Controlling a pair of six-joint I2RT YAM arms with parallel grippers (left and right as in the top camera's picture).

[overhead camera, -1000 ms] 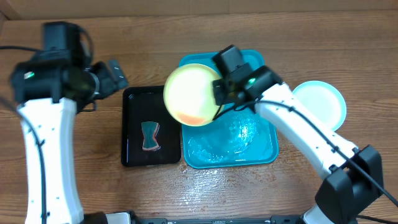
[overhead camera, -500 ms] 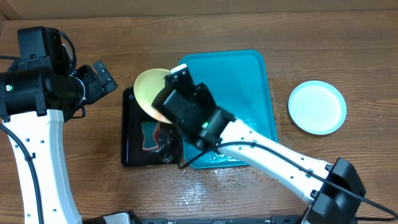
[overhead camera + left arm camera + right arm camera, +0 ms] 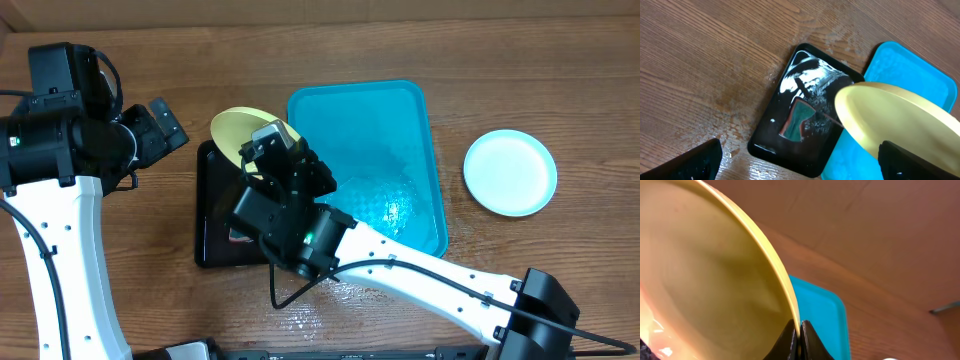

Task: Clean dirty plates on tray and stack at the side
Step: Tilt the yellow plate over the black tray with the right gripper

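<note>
At the lower centre of the right wrist view, the rim of a pale yellow-green round plastic plate (image 3: 715,280) was pinched by the right gripper (image 3: 799,336) and held tilted above a small black rectangular tray (image 3: 212,225). Beyond lay the large turquoise plastic tray (image 3: 380,120). Cleaning was judged in hand; the right gripper was tipping the plate out over the black tray. No writing was readable.

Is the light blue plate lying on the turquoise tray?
No, the light blue plate lies on the table, apart from the turquoise tray.
</note>
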